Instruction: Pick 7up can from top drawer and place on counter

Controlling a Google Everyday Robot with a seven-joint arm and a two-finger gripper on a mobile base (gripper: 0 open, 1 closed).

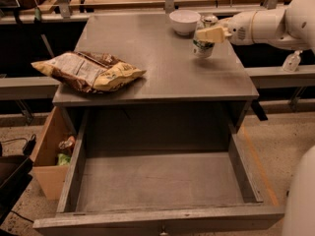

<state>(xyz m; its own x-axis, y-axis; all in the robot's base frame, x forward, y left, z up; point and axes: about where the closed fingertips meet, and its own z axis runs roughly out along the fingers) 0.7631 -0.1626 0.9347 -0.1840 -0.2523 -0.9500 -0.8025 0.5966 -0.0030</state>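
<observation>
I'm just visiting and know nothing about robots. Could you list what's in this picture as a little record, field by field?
gripper: at the right rear of the counter, shut on the 7up can
7up can: upright, beside the white bowl
top drawer: pulled open, nothing visible inside
chip bag: lying on the left side of the counter
cardboard box: on the floor, left of the top drawer
</observation>
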